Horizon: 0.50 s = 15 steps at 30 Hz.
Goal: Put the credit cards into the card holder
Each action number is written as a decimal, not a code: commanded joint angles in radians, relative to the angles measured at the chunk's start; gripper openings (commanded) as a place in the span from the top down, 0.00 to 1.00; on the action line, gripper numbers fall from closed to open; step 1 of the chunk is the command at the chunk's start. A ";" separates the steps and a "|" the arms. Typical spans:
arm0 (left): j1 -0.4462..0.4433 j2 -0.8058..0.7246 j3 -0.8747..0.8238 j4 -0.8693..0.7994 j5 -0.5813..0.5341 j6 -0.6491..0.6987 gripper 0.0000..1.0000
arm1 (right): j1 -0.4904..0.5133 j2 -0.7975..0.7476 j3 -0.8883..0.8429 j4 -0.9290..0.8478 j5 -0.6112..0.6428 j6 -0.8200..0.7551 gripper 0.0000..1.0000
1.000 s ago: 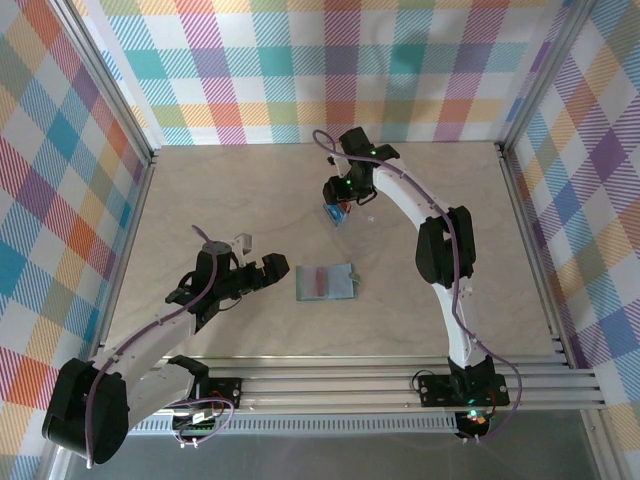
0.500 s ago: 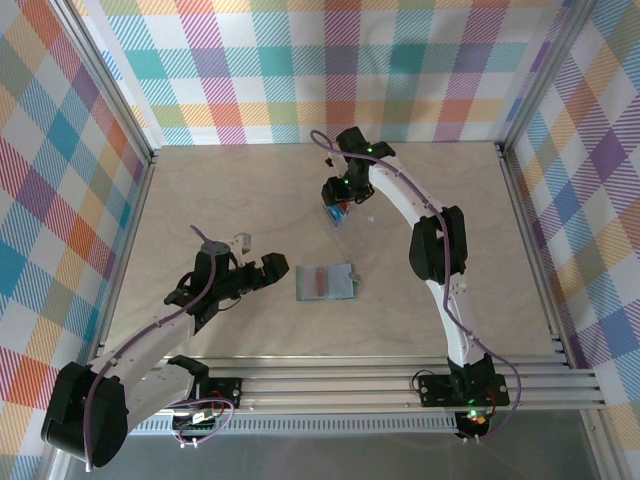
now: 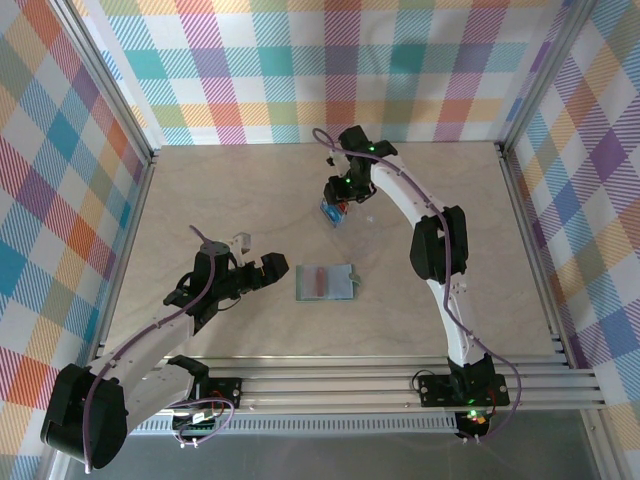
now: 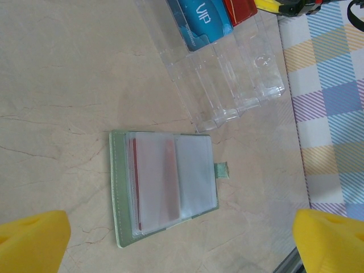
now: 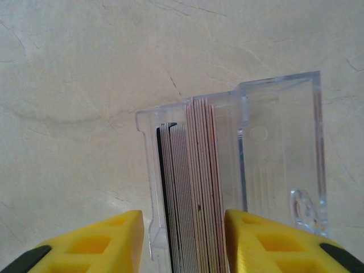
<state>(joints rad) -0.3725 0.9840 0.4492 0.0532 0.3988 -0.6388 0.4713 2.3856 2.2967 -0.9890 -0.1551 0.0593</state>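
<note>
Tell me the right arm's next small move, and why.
Probably close the right gripper onto the credit cards: its fingers straddle the stack standing in the clear tray, and a firm pinch isn't evident. The card holder lies open on the table, ready for one.

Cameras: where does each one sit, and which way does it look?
Top: high behind the arms, looking down on the table; left arm and right arm show.
Left wrist: low over the table, looking down and forward at the wallet and tray; left fingers at the bottom corners.
Right wrist: looking down on cards in the tray; right fingers flank them.
Shared: top and left wrist both show the wallet and tray.
</note>
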 commanded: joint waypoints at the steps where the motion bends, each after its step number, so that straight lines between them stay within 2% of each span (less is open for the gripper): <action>1: -0.007 -0.019 0.000 -0.009 -0.012 0.004 0.00 | -0.005 -0.040 0.035 -0.019 -0.032 0.001 0.59; 15: -0.006 -0.016 0.000 -0.009 -0.011 0.002 0.00 | -0.018 -0.060 0.033 -0.018 -0.050 0.010 0.66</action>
<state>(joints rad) -0.3725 0.9840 0.4492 0.0528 0.3988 -0.6388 0.4595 2.3852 2.2967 -0.9890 -0.1703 0.0662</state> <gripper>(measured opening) 0.999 0.337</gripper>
